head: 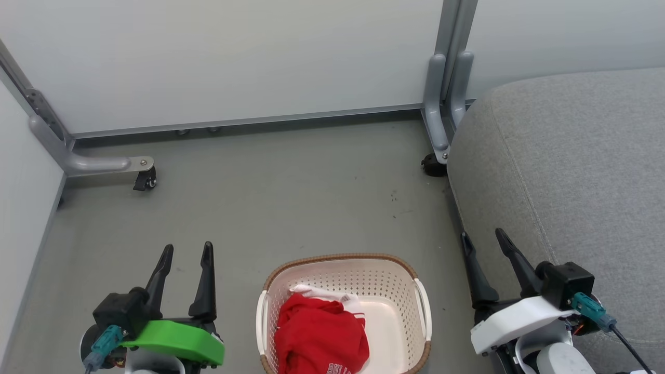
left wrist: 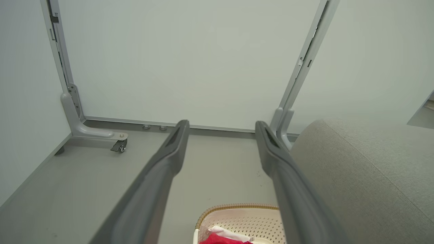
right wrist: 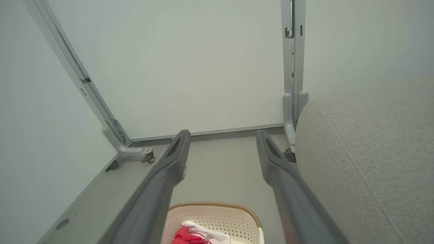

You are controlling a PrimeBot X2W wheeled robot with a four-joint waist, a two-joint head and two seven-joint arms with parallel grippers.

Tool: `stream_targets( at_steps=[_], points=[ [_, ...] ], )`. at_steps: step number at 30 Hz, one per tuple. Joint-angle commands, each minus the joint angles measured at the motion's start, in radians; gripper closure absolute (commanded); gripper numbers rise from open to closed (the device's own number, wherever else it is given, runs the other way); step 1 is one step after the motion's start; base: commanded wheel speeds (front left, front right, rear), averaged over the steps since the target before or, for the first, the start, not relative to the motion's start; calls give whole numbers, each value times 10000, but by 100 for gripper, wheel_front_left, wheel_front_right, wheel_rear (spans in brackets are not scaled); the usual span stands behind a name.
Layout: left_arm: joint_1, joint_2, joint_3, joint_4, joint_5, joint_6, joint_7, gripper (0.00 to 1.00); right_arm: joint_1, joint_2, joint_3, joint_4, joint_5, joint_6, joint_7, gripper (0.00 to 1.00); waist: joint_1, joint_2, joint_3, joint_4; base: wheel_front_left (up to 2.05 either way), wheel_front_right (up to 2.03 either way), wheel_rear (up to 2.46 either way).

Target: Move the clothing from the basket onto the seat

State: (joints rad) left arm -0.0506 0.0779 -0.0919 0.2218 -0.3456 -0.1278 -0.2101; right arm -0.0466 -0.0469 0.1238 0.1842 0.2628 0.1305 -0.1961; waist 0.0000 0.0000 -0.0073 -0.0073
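The red clothing (head: 319,335), with a white cloth part at its top, lies crumpled in the left half of the cream basket (head: 387,280), which stands on the floor at the bottom middle of the head view. The grey seat (head: 566,171) rises at the right. My left gripper (head: 187,252) is open to the left of the basket, nothing between its fingers. Between the basket and the seat my right gripper (head: 483,236) is open too, and holds nothing. Both wrist views catch the basket rim (left wrist: 234,206) (right wrist: 217,205) and a bit of red clothing (left wrist: 220,240) (right wrist: 184,235) low between the open fingers.
Pale partition panels close the back and left, on grey metal feet with castors (head: 145,179) (head: 432,165). Grey floor (head: 291,197) stretches between the basket and the back panel. The seat's front edge stands close beside the right gripper.
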Motion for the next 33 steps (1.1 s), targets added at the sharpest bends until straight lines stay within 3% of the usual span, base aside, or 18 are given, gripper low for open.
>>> stream_targets(
  at_steps=[1,27,33],
  points=[
    [67,17,-2,-31,276,-42,-88,0,50,-49,30,-61,-234,3,-99,0,0,0,2,7,0,0,0],
    [153,-94,-24,318,1885,-44,-589,0,192,-55,50,-31,-1631,4,-473,0,0,0,-27,-16,0,0,0],
    [136,-124,82,442,1758,-44,-548,0,214,-53,-27,3,-1440,4,-451,0,0,0,-36,-20,0,0,0]
  ],
)
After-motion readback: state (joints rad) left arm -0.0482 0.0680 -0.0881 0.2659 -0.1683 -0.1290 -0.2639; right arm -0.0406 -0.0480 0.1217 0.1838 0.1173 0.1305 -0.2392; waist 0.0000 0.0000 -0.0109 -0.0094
